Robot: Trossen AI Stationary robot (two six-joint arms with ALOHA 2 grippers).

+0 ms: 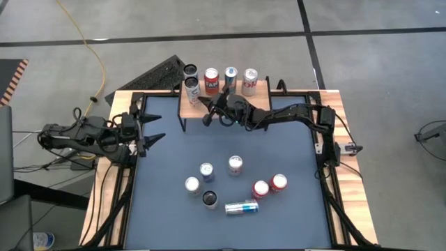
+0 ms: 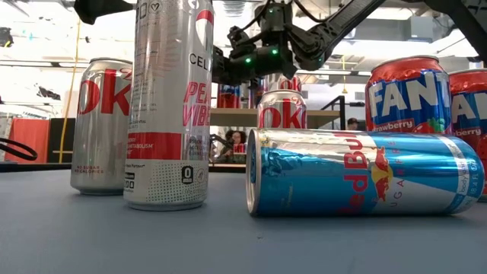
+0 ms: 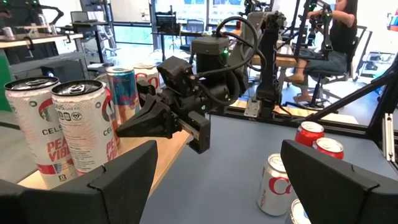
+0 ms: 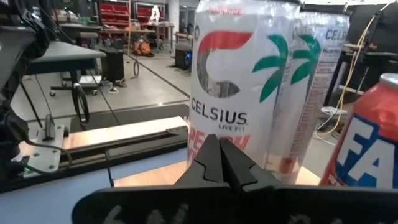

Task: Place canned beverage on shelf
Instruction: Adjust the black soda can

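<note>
The shelf (image 1: 188, 108), a light-wood top on black legs, stands at the table's far edge. On it stand two white Celsius cans (image 1: 193, 89), a red Fanta can (image 1: 211, 81), a blue can (image 1: 231, 75) and a white-and-red can (image 1: 250, 81). My right gripper (image 1: 202, 101) is shut, level, just above the shelf top (image 3: 155, 149). Its tips (image 4: 219, 149) point at the nearer Celsius can (image 4: 239, 93). My left gripper (image 1: 155, 127) waits open at the table's left edge, holding nothing. Several more cans (image 1: 235, 165) stand on the dark mat, and a blue one (image 1: 241, 207) lies on its side. My right gripper's shut fingertips (image 3: 124, 129) stand level at the lower side wall of the nearer Celsius can (image 3: 84, 134), coming from the table's right. Whether they touch the can I cannot tell. The can stands upright on the shelf.
Black frame rails (image 1: 132, 174) run along the table's left and right sides. A person sits on a chair (image 3: 329, 56) in the room beyond the table. The mat between the shelf and the standing cans (image 1: 209, 143) is bare.
</note>
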